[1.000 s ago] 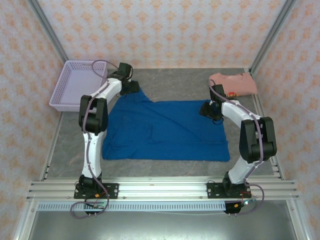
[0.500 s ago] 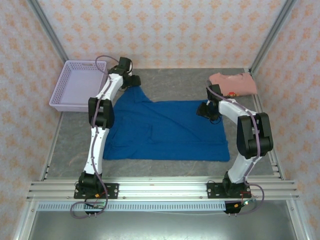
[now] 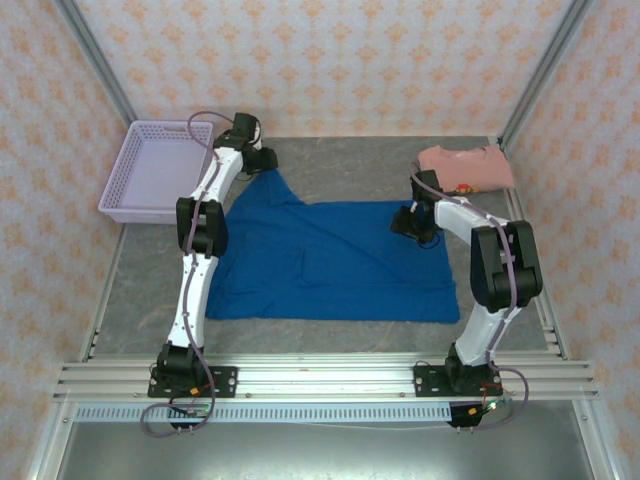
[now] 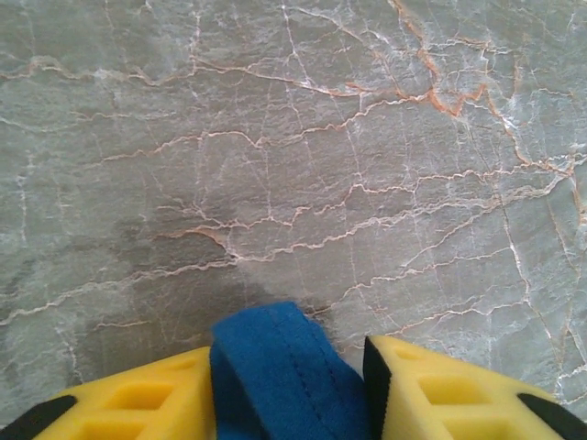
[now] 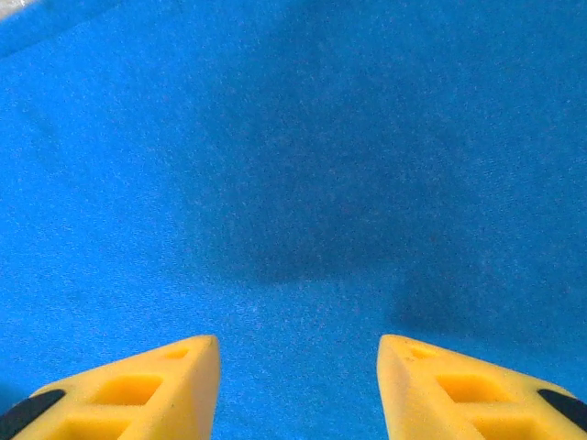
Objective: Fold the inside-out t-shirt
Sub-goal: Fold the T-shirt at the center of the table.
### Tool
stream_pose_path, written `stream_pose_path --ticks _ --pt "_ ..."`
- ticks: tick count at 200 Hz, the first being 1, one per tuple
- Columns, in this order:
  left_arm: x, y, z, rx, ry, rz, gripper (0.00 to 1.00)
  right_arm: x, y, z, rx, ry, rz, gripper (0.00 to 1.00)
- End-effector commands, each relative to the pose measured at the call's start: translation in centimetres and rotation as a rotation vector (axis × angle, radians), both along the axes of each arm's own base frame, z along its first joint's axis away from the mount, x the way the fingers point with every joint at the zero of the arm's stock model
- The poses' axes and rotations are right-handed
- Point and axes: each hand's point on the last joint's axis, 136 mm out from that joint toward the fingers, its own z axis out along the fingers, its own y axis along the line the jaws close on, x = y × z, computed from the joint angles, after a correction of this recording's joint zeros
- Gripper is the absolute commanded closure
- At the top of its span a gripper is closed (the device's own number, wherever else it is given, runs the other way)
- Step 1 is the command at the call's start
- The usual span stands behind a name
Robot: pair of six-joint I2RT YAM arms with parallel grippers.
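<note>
- Over the last second we saw the left gripper (image 3: 262, 160) reach the far-left sleeve and start to close its yellow foam fingers (image 4: 138, 399) around a stitched fold of the large royal-blue soft cotton t-shirt (image 3: 330, 260). We judged the folding grip not yet made.
- The right gripper (image 3: 412, 222) hovered over the far-right corner with its fingers apart.
- The shirt lay flat mid-table on the veined grey stone-look tabletop (image 4: 367, 137).

The left arm (image 3: 200, 225) stretches far forward, almost straight. The left gripper (image 3: 262, 160) at its end has its yellow fingers (image 4: 138, 399) still apart on either side of a fold of the inside-out t-shirt (image 4: 280, 367). The right arm (image 3: 497, 262) is bent sharply at the elbow, and its forearm goes forward and to the left. The right gripper (image 5: 298, 341) points down with its fingers apart.
</note>
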Motion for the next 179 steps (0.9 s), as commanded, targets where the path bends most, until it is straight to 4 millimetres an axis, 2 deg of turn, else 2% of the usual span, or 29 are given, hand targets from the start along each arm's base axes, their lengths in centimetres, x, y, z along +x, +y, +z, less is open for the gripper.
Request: stream_pose_path --ticks 1,27,45,70,85,125,146,179 --pt "0.3 0.3 0.4 -0.024 -0.006 0.010 0.60 0.3 0.6 0.1 0.009 -0.001 0.011 0.51" --pt "0.8 0.5 1.2 -0.027 -0.034 0.015 0.69 0.3 0.7 -0.2 0.016 0.006 0.013 0.51" --pt "1.1 0.5 1.5 -0.031 -0.047 0.017 0.79 0.4 0.8 -0.1 0.016 0.004 0.016 0.51" --pt "1.2 0.8 2.2 -0.027 -0.057 0.023 0.82 0.4 0.6 0.2 0.003 0.001 0.020 0.51" --pt "1.3 0.9 2.7 -0.025 -0.067 0.024 0.87 0.5 0.4 0.5 -0.013 -0.005 0.022 0.51" --pt "0.7 1.0 4.3 -0.017 -0.067 0.011 0.95 1.6 -0.7 3.1 -0.075 -0.079 0.013 0.50" --pt "0.1 0.9 5.1 -0.020 -0.053 0.009 1.00 2.3 -2.8 4.8 -0.142 -0.127 -0.034 0.50" --pt "-0.6 1.0 6.2 -0.025 -0.050 0.020 1.00 4.2 -8.0 6.2 -0.251 -0.173 -0.180 0.46"
